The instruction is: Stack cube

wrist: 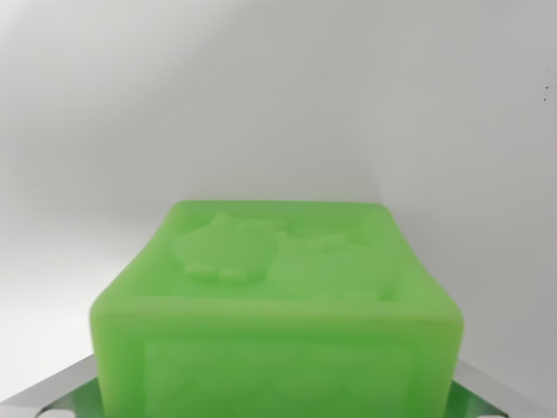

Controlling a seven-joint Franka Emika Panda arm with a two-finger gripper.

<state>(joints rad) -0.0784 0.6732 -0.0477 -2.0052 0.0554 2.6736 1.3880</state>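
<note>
One green cube in lower middle of view, embossed figures, no lettering; claw state indiscernible.

Plain matte white surface fills the whole backdrop, no seams or edges visible. Lighting soft and even, slightly greyer toward the wrist view's right.

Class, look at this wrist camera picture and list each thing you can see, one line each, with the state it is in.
green cube: close to the camera, upright, embossed face turned up, nothing on top of it.
metal claw fingers: only shiny tips show at the bottom corners, either side of the cube; whether they press on it cannot be told.
white surface: plain, with no other cube in view.
</note>
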